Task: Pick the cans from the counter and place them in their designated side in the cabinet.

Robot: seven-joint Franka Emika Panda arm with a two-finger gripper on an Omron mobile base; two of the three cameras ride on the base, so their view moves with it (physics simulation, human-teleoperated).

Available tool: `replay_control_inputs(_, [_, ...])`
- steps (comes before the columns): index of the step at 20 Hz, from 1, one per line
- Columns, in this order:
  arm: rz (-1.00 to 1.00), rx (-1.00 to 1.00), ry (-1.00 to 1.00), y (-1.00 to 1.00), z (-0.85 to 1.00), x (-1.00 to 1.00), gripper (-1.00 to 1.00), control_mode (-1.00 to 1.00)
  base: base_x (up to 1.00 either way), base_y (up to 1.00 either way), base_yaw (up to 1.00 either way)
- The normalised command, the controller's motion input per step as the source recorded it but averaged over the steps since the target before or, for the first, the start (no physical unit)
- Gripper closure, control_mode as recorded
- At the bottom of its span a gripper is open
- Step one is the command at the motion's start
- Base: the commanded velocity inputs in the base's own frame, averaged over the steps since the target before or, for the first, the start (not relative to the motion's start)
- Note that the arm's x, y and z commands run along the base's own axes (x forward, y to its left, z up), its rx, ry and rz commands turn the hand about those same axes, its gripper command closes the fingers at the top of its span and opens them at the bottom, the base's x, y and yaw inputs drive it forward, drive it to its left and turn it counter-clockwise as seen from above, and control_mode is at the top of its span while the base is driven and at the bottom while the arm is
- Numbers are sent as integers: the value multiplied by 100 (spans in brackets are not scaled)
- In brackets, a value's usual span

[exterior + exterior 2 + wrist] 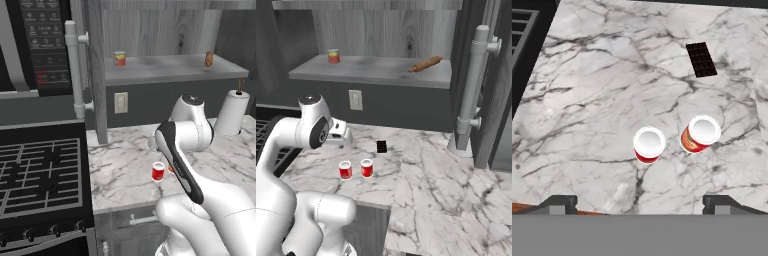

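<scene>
Two cans stand side by side on the white marble counter [587,100]. The plain red can [648,144] [345,170] [158,171] has a pale top. Beside it is the orange-red can [699,134] [367,168] with a cream label patch. My gripper [641,202] [339,136] hangs above them, open and holding nothing; its fingertips [559,202] are spread wide, and the plain red can is nearest its middle. The cabinet's grey shelf [165,69] [376,71] runs behind, meeting an upright wood panel [97,75] at one end.
A banded red can [119,58] [333,56] stands on the shelf near the panel end, a brown rolling pin [426,64] near the other. A dark chocolate bar [701,59] lies on the counter. The gas stovetop [40,170] borders the counter. A paper towel roll [231,112] stands at the back.
</scene>
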Motion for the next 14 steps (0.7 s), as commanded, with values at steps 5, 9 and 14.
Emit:
replay_control_inputs(5, [0, 0, 0, -1, -20, 0, -100, -100, 0, 0, 0])
replay_control_inputs(9, [0, 0, 0, -3, -15, 3, -100, -100, 0, 0, 0])
replay_control_inputs(14, [0, 0, 1, -2, -15, 7, -100, -100, 0, 0, 0])
